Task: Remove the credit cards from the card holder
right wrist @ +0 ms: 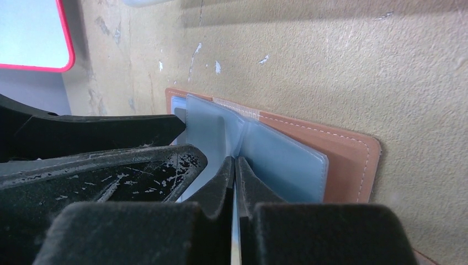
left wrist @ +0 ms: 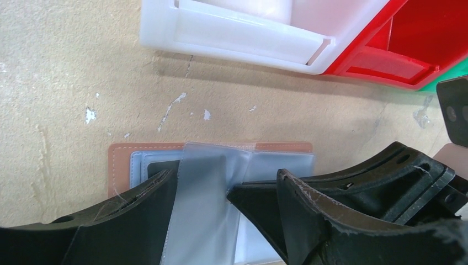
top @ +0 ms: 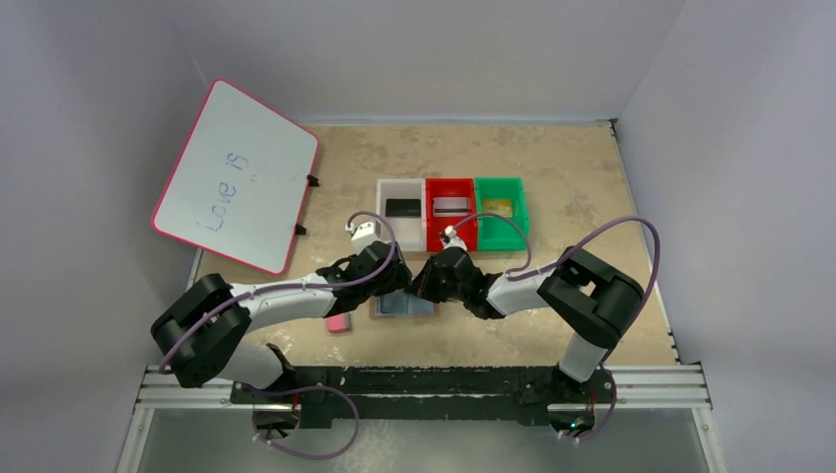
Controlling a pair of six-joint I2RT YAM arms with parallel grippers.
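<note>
Right fingers (right wrist: pixel 221 182) shut on sleeve (right wrist: pixel 281 165); left fingers (left wrist: pixel 127 221) spread; card holder (right wrist: pixel 347 160) open flat, long axis left-right.

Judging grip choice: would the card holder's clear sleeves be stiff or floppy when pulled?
Probably floppy: one sleeve bows up between the left gripper's fingers. Its glossy surface looks slippery. The card holder seems light, so it may lift along.

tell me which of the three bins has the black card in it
The white bin, leftmost in the row, holds the black card; the middle red bin has a silver-grey card, the green bin a gold card.
</note>
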